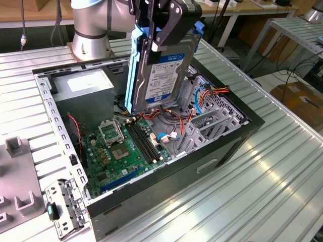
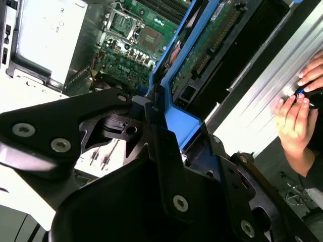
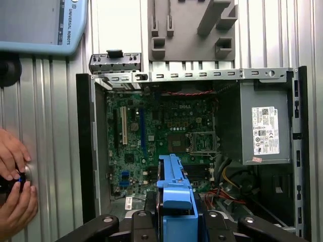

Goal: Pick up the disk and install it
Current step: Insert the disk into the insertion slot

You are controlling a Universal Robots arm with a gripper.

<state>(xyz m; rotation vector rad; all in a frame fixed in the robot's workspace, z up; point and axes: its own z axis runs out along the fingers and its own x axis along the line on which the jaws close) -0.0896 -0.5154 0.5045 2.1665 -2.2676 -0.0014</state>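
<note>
My gripper (image 1: 157, 39) is shut on the disk (image 1: 164, 75) and holds it on edge, hanging above the open computer case (image 1: 247, 123). The disk's white label with a blue band faces the exterior camera, and blue rails run along its sides. Its lower end hovers over the motherboard (image 1: 121, 151) and the cables beside the metal drive cage (image 1: 212, 121). In the second wrist view the disk (image 2: 212, 35) shows its circuit-board side between the black fingers (image 2: 151, 126). In the first wrist view the blue rail of the disk (image 3: 174, 191) sits between the gripper (image 3: 174, 224) and the case below.
A grey power supply box (image 1: 83, 83) with a white sticker fills the case's far corner. A grey fixture block (image 1: 15, 176) and a metal bracket (image 1: 63, 204) lie outside the case at the exterior view's left. A person's hands (image 3: 15, 186) rest on the ribbed table by the case.
</note>
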